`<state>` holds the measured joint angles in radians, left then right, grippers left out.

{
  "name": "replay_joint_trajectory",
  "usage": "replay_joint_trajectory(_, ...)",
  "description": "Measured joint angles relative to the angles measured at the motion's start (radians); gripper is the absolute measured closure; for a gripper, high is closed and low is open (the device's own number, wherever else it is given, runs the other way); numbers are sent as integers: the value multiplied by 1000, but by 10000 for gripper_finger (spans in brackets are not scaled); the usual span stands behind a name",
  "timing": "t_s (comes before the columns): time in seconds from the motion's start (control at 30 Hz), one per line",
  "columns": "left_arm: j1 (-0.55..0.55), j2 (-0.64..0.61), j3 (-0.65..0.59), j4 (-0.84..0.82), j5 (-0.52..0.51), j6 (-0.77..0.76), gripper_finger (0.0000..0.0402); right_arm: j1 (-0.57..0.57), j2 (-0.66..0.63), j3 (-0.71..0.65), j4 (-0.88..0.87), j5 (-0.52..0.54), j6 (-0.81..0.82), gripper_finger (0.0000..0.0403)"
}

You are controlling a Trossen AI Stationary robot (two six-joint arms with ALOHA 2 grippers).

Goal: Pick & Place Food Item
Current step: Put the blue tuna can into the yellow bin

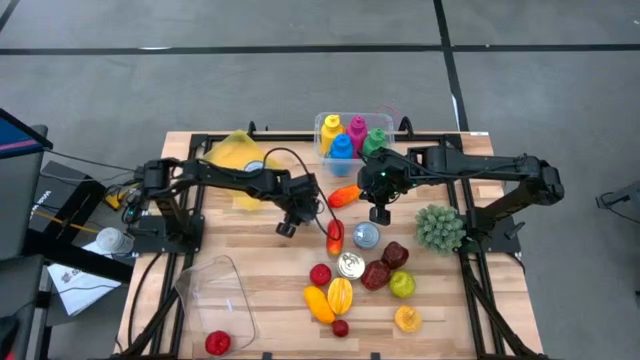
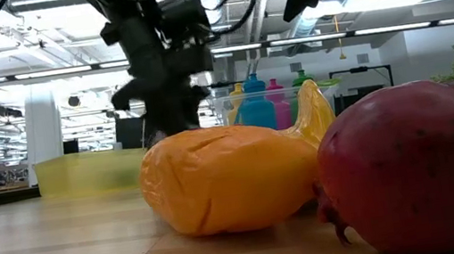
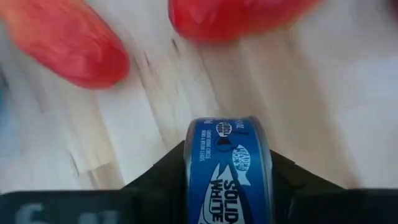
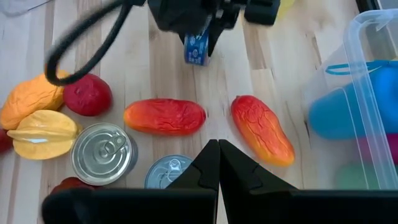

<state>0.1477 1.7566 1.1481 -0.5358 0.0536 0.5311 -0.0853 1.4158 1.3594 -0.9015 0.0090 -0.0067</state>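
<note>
I see wooden table (image 1: 240, 260), food pile on right half. Left gripper (image 1: 288, 226) clamps blue tuna can (image 3: 227, 168) on edge between fingers, above table, beside pile; clear tray (image 1: 215, 290) lies toward near-left corner. Right gripper (image 4: 217, 163) pinched empty (waits over pile).

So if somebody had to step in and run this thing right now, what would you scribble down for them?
Left gripper: shut on a blue tuna can, held edge-on, mid-table near two red-orange mangoes.
Right gripper: shut, empty, hanging over the silver cans.
Clear tub at the front left holds one red fruit. Other food lies loose on the table.
Done: can gripped. Left: carry and place it; where it goes isn't shown.
</note>
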Motion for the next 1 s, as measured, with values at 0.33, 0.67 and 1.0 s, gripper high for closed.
replay_joint_trajectory(0.33, 176, -330, 2, -72, -222, -669, 281, 0, 0, 0, 5, 0, -1, 403)
replay_joint_trajectory(0.67, 602, -584, -169, -152, -363, -932, 281, 0, 0, 0, 49, 0, 7, 403)
replay_joint_trajectory(1.0, 738, -644, -421, 103, -124, -1237, 281, 0, 0, 0, 76, 0, 8, 403)
